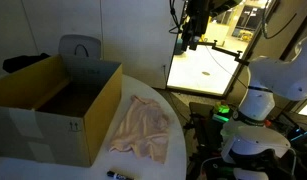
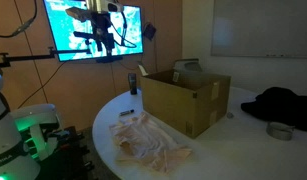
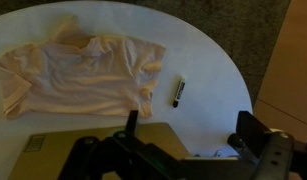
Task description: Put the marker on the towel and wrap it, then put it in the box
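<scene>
Well, my tool (image 1: 190,42) hangs high above the desk (image 3: 208,60), well clear of everything. I judge that height to be a matter of overview, since from up here the wrist view takes in the whole job at once. The jaws stand wide apart with nothing between them, so the pick has not yet begun. The marker (image 3: 178,92), a slim dark stick with a pale end, lies flat on the bare white desk near the towel (image 3: 83,75), apart from it and not on it. In an exterior view the marker (image 1: 118,175) shows close to the desk's rim. The towel is a pinkish cloth spread out but rumpled, and laid open like that it gives me a broad place to set the marker down and folds to gather over it. The cardboard box (image 1: 53,100) stands just beside the towel with its top open and flaps raised, which I read as ready to take the bundle from above. As for my arm, it rises from its base at the desk's side, the upper links reach up, and the wrist turns down so the tool (image 3: 190,135) faces the desk. In an exterior view it shows against a lit monitor (image 2: 93,30). A small dark thing near the box there is the marker.
</scene>
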Controlling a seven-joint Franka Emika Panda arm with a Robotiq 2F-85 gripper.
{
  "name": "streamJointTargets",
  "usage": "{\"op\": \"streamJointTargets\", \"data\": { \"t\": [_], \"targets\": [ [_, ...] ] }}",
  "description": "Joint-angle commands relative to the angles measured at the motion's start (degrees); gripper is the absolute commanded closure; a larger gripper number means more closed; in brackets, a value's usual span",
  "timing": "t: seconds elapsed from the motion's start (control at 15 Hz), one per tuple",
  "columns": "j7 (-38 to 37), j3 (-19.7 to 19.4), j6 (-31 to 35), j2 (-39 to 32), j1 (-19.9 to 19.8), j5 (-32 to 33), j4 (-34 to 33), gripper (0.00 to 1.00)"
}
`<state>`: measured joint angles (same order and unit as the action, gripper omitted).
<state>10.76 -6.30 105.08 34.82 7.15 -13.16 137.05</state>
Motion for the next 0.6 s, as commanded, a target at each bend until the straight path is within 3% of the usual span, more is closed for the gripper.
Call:
{"op": "streamJointTargets", "data": {
  "t": [0.0, 0.27, 0.4, 0.53],
  "targets": [
    [0.61, 1.06, -0.35, -0.12, -1.38, -0.64, -0.45, 0.00],
    [0.93, 1.10, 0.27, -0.32, -1.14, -0.78, -0.54, 0.00],
    [0.89, 2.63, 4.16, -2.97, -0.71, -0.47, 0.74, 0.00],
    [1.57, 4.19, 12.05, -7.22, 0.11, -0.86, 3.08, 0.00]
  ]
}}
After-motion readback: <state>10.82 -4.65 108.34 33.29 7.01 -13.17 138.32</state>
